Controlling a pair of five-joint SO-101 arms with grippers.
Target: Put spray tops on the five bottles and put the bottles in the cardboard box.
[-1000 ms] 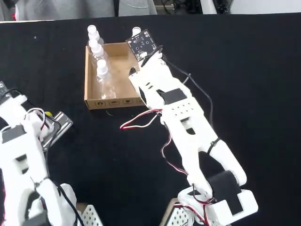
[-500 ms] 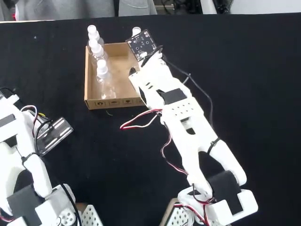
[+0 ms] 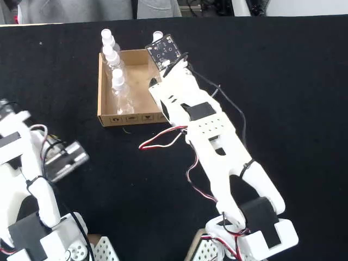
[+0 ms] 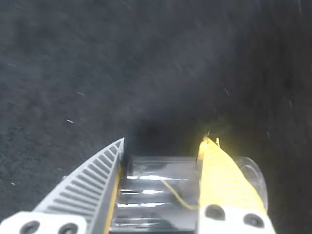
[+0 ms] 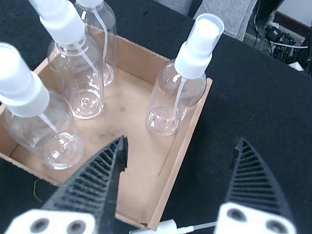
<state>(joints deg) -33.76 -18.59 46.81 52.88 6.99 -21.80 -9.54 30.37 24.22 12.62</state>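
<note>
Your left pincer (image 4: 164, 144) is squeezed on a clear bottle (image 4: 156, 187) down near the black table (image 4: 97, 58), well apart from the cardboard box (image 5: 129, 109). Your right pincer (image 5: 181, 141) hangs wide apart over the box, where four bottles (image 5: 183, 83) with spray tops (image 5: 200, 41) stand.

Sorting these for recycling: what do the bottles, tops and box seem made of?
Bottles: clear and glossy, likely plastic, possibly glass; the tubes inside show through. Tops: opaque white, smooth, probably plastic. Box: matte brown cardboard, with raw cut edges.
</note>
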